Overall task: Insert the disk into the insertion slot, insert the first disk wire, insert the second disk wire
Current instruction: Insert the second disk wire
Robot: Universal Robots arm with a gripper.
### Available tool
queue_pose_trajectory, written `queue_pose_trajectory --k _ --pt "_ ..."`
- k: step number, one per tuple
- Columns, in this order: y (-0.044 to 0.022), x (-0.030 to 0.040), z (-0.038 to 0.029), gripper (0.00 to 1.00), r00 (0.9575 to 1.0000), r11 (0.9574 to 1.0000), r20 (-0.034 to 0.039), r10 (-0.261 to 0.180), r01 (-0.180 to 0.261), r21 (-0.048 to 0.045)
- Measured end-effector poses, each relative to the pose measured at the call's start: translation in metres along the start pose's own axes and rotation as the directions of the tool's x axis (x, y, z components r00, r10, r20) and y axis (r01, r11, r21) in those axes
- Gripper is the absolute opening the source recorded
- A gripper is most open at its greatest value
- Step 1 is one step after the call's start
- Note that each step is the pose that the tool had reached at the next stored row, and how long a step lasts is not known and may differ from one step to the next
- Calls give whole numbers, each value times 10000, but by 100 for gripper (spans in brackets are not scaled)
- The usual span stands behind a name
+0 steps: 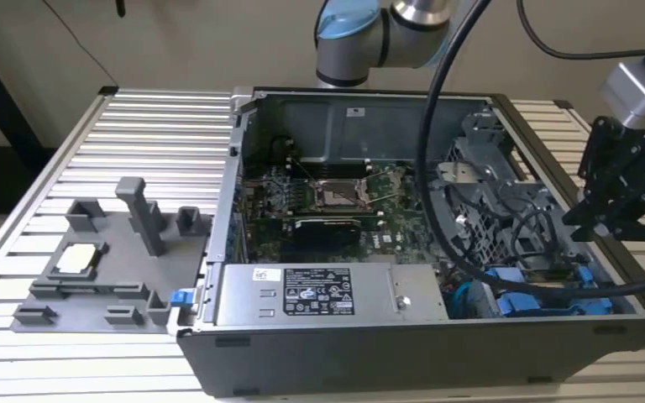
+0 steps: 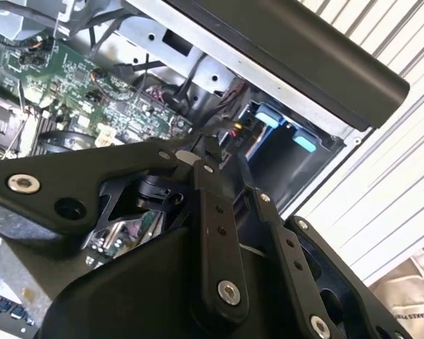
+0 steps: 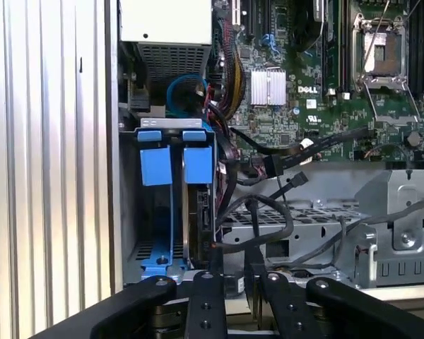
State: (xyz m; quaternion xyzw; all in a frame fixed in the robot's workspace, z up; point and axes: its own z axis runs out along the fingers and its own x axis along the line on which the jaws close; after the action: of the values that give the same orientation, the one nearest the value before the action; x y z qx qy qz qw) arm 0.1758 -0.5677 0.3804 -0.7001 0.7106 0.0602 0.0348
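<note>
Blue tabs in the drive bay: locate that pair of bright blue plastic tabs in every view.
Exterior view: bright blue plastic tabs at the exterior view's right, in the dark computer case's near corner.
First wrist view: tabs beside the black cable bundle.
Second wrist view: tabs under the case's dark rim.
Shared landmark: green motherboard.

**Blue accents on grey, black and green**

The matt black metal gripper matched the thick, glossy black cable. Two rectangular plastic carrier tabs were bright blue, as was a thin looped wire. The flat circuit board was dark green, speckled with silver and black. The boxy sheet-metal power supply was silver-grey with a white-and-black label. The open computer case was black outside and grey inside. The ribbed aluminium table showed silver stripes. The plastic fixture tray was mid-grey, and the arm's rounded joint cap was pale blue.
</note>
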Motion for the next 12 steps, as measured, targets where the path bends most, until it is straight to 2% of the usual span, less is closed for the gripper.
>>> queue_pose_trajectory --k 6,9,12 --pt "3 -169 23 27 10000 10000 1 1 -1 0" --pt "13 -178 25 27 10000 10000 1 3 -3 1" --pt "60 -177 26 27 10000 10000 0 4 -4 0"
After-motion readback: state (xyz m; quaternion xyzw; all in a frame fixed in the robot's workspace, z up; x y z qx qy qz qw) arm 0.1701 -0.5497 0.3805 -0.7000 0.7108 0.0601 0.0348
